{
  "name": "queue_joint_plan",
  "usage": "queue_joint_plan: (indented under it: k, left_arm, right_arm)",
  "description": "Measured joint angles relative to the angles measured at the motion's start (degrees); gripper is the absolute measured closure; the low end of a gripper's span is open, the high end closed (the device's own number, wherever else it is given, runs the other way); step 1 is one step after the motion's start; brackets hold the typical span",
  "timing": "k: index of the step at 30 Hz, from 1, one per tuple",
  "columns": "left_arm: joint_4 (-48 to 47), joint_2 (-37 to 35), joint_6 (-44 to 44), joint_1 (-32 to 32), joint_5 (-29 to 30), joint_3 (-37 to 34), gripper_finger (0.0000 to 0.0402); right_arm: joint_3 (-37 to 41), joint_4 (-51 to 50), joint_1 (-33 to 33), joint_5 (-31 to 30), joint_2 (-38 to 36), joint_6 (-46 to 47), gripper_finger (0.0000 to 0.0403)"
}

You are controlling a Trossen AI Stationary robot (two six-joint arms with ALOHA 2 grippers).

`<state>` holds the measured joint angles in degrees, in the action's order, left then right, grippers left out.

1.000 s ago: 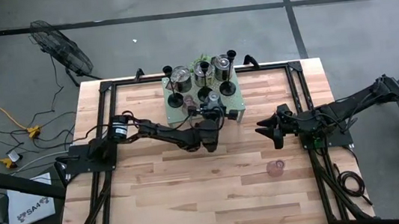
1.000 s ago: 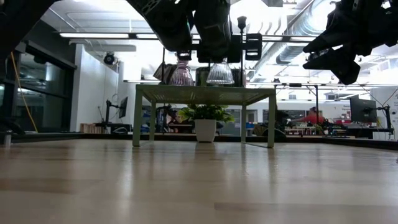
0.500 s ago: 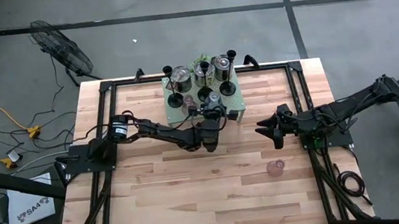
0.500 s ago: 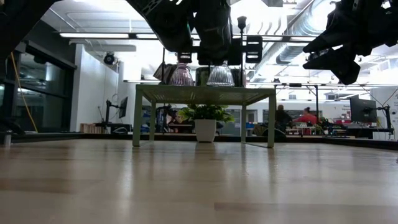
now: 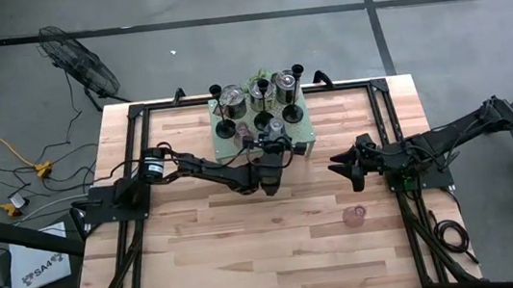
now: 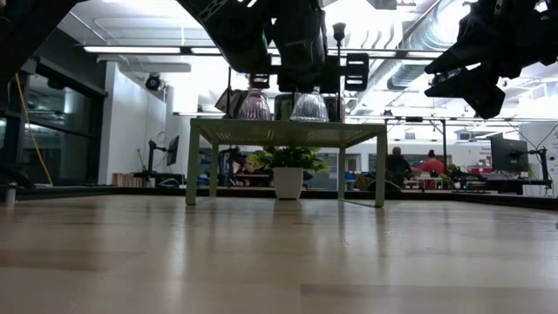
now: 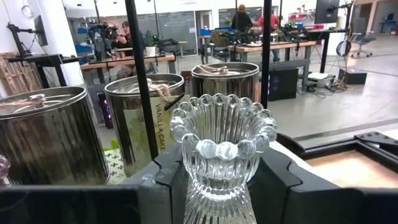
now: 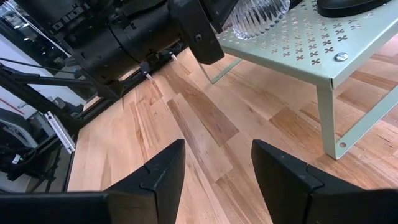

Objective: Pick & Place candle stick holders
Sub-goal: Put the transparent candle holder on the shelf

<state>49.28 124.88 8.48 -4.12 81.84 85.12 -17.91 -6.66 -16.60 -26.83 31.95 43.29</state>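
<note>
Stillness marks this moment — both arms and every holder sit where they did a second ago; only people in the far room have shifted. At upper centre of the high view, the left tool is clenched on the stem of a clear glass holder at the pale green rack. The right tool, right of centre over the desk, stands parted and grasps nothing. A pink holder sits lower right. One silver cup reads "VANILLA CAKE".
</note>
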Motion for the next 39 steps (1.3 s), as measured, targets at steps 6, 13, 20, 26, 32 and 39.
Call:
queue_joint_plan:
  k: [6,13,20,26,32,39]
  left_arm:
    - [0.14,0.0,0.1,0.0,0.04,0.0,0.0281]
    - [0.08,0.0,0.23,0.0,0.15,0.0,0.0281]
    - [0.06,0.0,3.03,-0.12,0.37,1.23,0.0281]
    - [-0.42,0.0,4.41,-0.57,1.22,2.21,0.0281]
    - [-0.88,0.0,4.74,-0.6,2.38,2.23,0.0281]
    - [-1.33,0.0,4.68,-1.22,2.32,2.23,0.0281]
  right_arm:
    - [0.0,0.0,-0.01,0.0,0.0,-0.01,0.0225]
    - [0.0,0.0,0.0,0.0,0.01,0.0,0.0225]
    - [0.0,0.0,-0.02,0.0,0.01,0.0,0.0225]
    - [0.0,0.0,-0.02,0.0,-0.01,0.0,0.0225]
    - [0.0,0.0,0.0,0.0,0.01,0.0,0.0225]
    - [0.0,0.0,0.0,0.0,0.01,0.0,0.0225]
